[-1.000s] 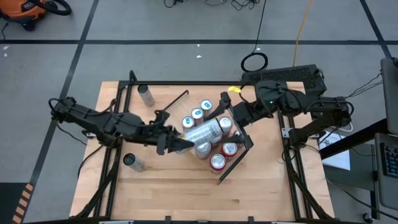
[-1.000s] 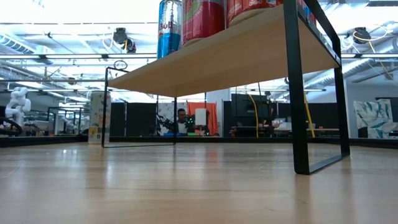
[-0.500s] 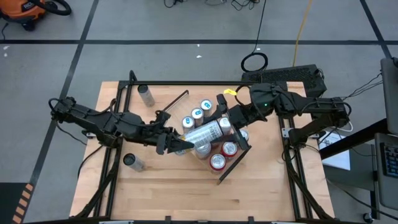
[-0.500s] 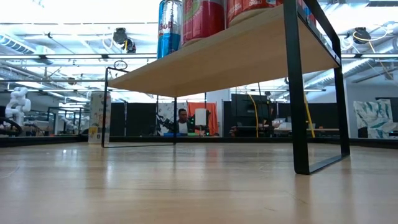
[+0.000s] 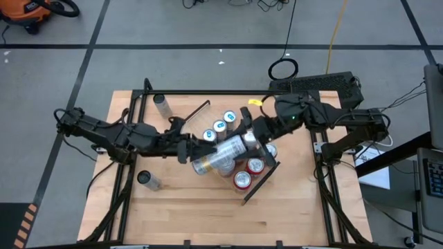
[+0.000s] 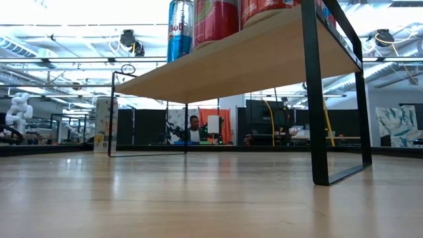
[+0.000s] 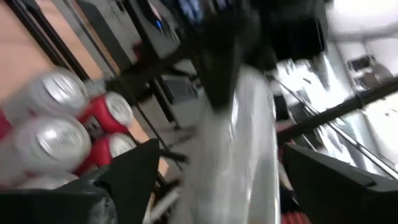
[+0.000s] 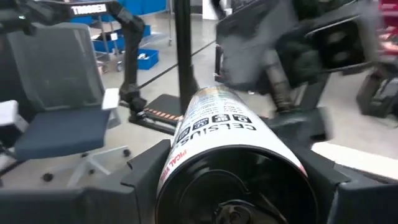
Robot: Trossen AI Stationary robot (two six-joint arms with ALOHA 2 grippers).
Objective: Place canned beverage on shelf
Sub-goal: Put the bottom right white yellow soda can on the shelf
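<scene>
A silver can (image 5: 223, 152) lies level above the shelf (image 6: 251, 53), a light-wood board on black legs. Several blue-topped cans (image 5: 219, 126) and red cans (image 5: 242, 180) stand on the shelf. My right gripper (image 5: 250, 140) is shut on the silver can's right end. My left gripper (image 5: 187, 150) is at the can's left end and open. In the left wrist view its fingers (image 7: 127, 177) stand on either side of the can (image 7: 239, 155) with gaps showing. The low view shows neither gripper. My right gripper pinches the silver can's right end (image 8: 236, 155) between its two fingers (image 8: 149, 177), one on each side of the round wall. It comes about level from the table's right, fingers lying along the can. The can lies on its side, lifted clear above the standing cans.
Two grey cans stand on the tabletop, one at the far left (image 5: 163, 105) and one at the near left (image 5: 147, 180). The shelf's black end rails (image 5: 261, 178) flank the standing cans. A person (image 6: 193, 129) sits in the room beyond the table.
My right gripper has come in from the right and shut on the silver can's right end. My left gripper has opened and let go of the can's left end, swinging a little away from it. More of the can's left end now shows.
</scene>
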